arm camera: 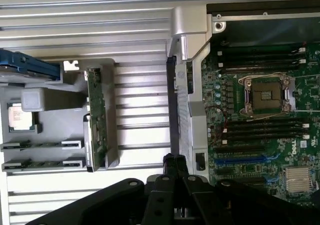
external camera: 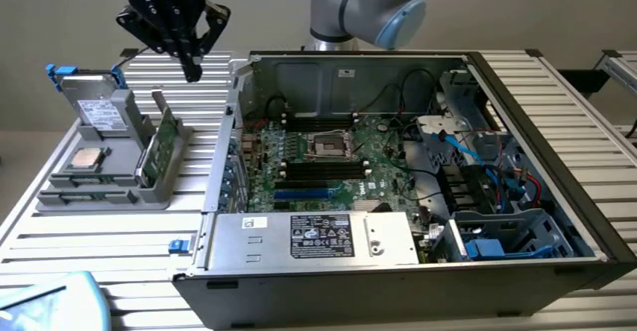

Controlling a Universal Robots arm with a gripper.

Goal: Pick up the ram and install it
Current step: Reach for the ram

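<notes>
One closed gripper [external camera: 191, 68] near case wall [external camera: 229, 118]

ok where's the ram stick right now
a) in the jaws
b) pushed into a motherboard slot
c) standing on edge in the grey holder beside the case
c: the ram stick stands on edge in the grey holder, and the jaws are shut on nothing

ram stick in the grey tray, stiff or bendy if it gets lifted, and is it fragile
The ram stick is a thin flat board, so it is probably stiff and light. It stands on edge in a slot of the grey tray, offering just a narrow edge, so a grip may slip or tilt it. As a bare circuit board, it is likely fragile.
</notes>
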